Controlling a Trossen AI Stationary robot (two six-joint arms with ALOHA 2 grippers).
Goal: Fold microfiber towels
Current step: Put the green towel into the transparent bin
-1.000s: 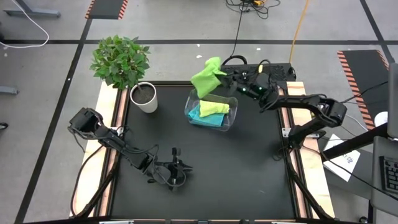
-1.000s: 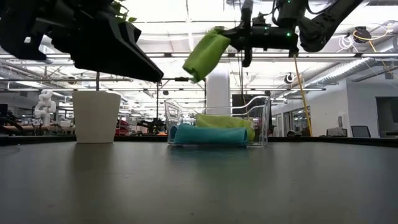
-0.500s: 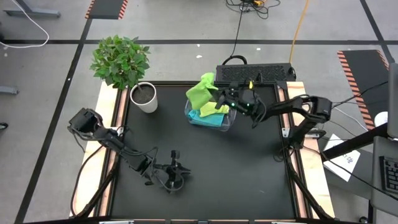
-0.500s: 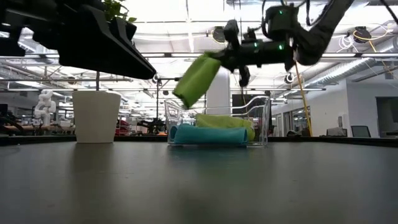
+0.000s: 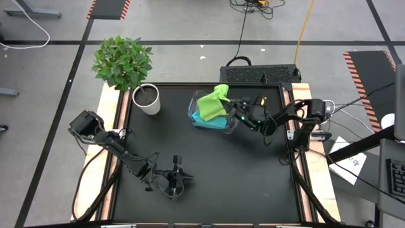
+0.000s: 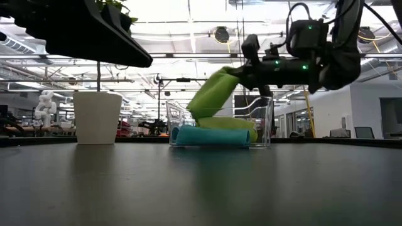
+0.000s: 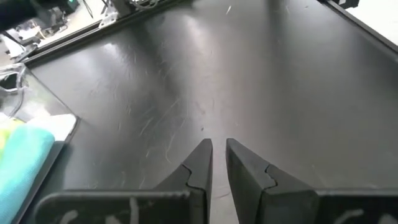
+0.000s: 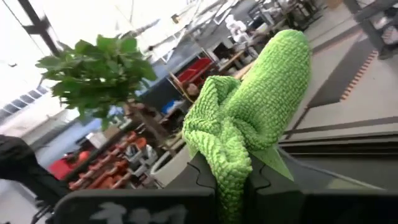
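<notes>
A clear plastic bin (image 5: 233,121) stands at the table's far middle. In it lie a turquoise towel (image 6: 210,135) and, on top of that, a pale yellow-green towel (image 6: 229,123). My right gripper (image 6: 244,73) is shut on a bunched bright green towel (image 5: 212,101) at the bin's right rim. The towel's free end (image 6: 196,112) dips inside the bin's rim. My left gripper (image 7: 219,149) hovers near the table's near left, nearly shut with only a slit between its fingers and nothing in them. My right gripper pinches one end of the bright green towel (image 8: 231,177) between its two fingers, on several bunched layers. The fingers come about level from the table's right. The towel juts past the fingertips toward the left and slants down, its lower end (image 6: 196,112) over the towels in the bin.
A plant in a white pot (image 5: 147,99) stands at the far left corner. A black box (image 5: 259,73) lies behind the far edge. The dark tabletop (image 5: 215,171) is bare in the middle and toward the near edge.
My right gripper has come down and toward the table's near side, from beyond the bin's far right to its right rim, tipping as it went. The green towel came with it, from high behind the bin to slanting down into it.
</notes>
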